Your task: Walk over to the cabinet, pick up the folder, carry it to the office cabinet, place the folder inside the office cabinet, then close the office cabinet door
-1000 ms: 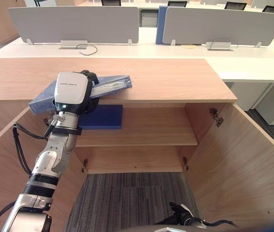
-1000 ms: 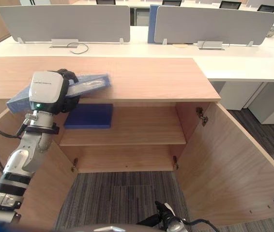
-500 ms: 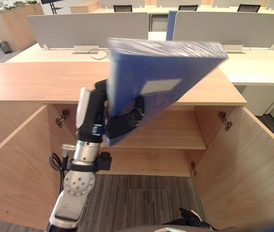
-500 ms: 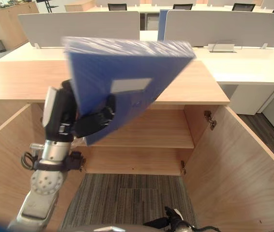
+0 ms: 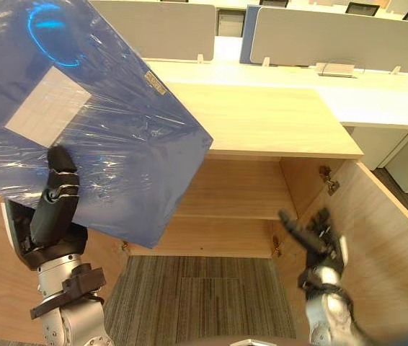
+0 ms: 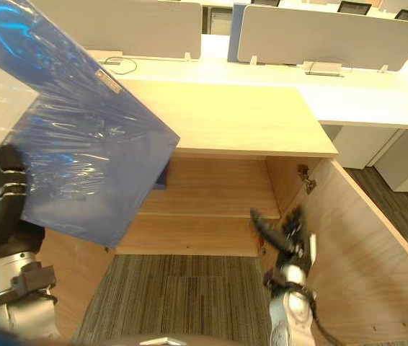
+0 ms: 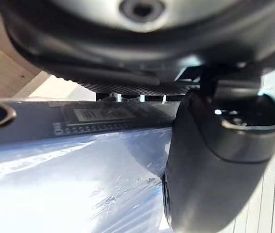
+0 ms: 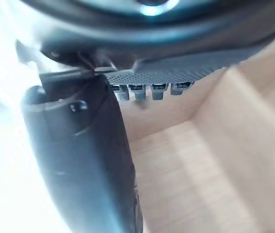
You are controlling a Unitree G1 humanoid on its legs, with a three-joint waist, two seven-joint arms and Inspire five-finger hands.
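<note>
Two hands of mine sit low in the frame. At the lower left, my left hand [image 5: 54, 216] pinches the folder [image 5: 117, 144]: the thumb lies flat on its film-wrapped blue face, and the fingers are hidden behind it. The wrist view shows the folder's edge caught between the thumb and the row of fingers. The folder tilts up across the whole left side, and its upper and left edges are cut off by the frame.

At the lower right, my right hand [image 5: 318, 234] has its fingers straight and holds nothing. It is in front of the open door [image 5: 384, 238], above the grey carpet [image 5: 197, 295].

Beyond is the cabinet [image 5: 262, 119], whose left half is covered by the folder. On its shelf [image 5: 240, 194] a dark blue sliver [image 6: 163, 176] peeks past the folder's corner, too hidden to identify. Farthest back are a white desk [image 5: 384, 97] and grey partition screens [image 5: 334, 36].
</note>
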